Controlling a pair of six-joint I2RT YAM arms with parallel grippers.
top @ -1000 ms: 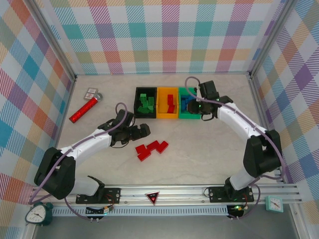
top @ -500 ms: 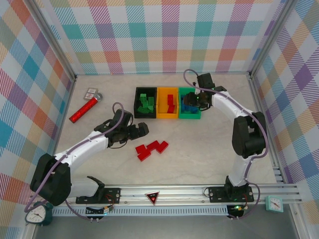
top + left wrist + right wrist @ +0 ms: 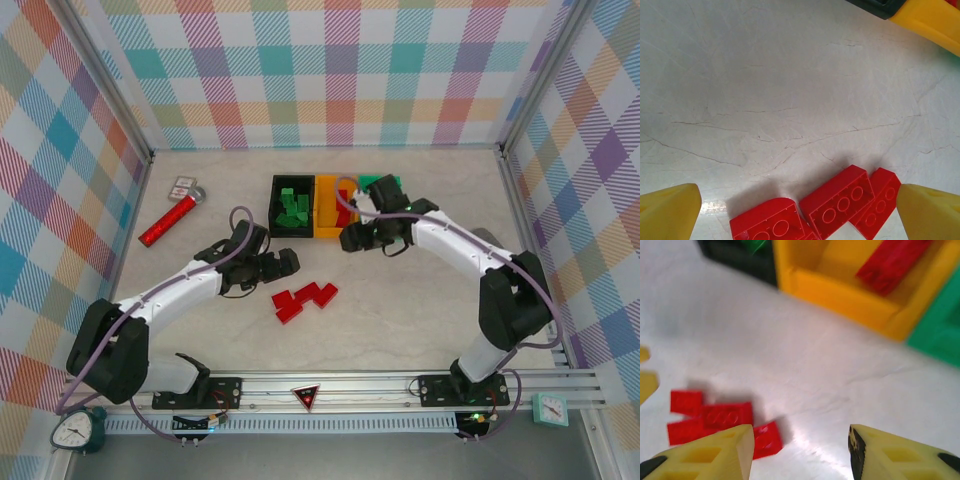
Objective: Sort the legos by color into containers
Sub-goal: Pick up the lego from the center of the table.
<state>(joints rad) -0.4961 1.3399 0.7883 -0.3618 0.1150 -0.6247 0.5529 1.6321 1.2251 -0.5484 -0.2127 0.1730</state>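
Legos (image 3: 305,298), all red, lie bunched on the tabletop (image 3: 400,320) beside the left tool (image 3: 292,266), spread wide to straddle one; right tool (image 3: 348,240) (empty, half parted) hovers by their orange bin (image 3: 322,212).

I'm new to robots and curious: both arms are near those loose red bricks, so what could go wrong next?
The left gripper and right gripper both face the same red bricks, so the arms might collide. The bricks touch each other, so grabbing one could shove a neighbour. The right gripper sits near the orange bin and might nudge it.
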